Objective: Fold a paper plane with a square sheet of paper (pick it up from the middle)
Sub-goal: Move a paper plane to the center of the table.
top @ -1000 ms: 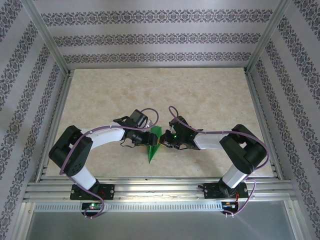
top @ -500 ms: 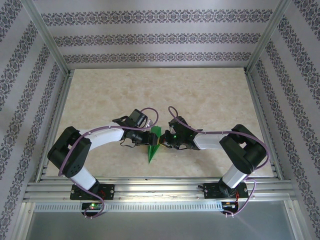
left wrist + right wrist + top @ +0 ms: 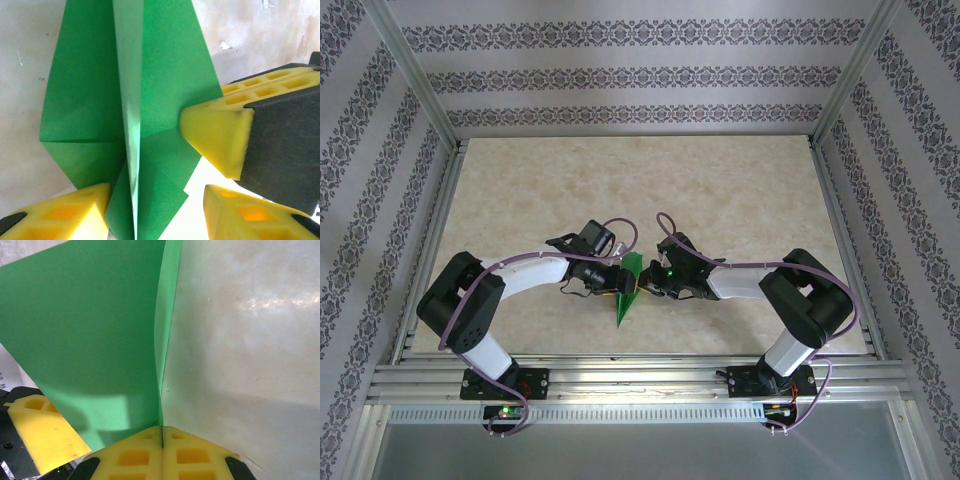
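Lying toward 6 o'clock from the middle of the marbled desk (image 3: 720, 190), the green paper plane (image 3: 628, 288) is a narrow dart whose tip points to 6 o'clock, at the arm bases. It sits between the two arms: the left jaws reach in from 9 o'clock and the right jaws from 3 o'clock, and both meet at the paper.

In the right wrist view the right jaws are pressed together, their yellow fingers (image 3: 135, 455) pinching the paper plane (image 3: 90, 330) at the foot of a crease that runs up to 12 o'clock. One yellow finger of the left arm (image 3: 45, 432) shows at 8 o'clock, just beside the sheet.

In the left wrist view the left jaws stand spread. One finger (image 3: 75, 212) at 7 o'clock touches the edge of the paper plane (image 3: 165, 75). The other (image 3: 245, 212), at 5 o'clock, stays apart from it. A raised centre fold runs from 12 to 6 o'clock between them. At 3 o'clock a right-arm finger (image 3: 215, 135) rests against the paper's side.
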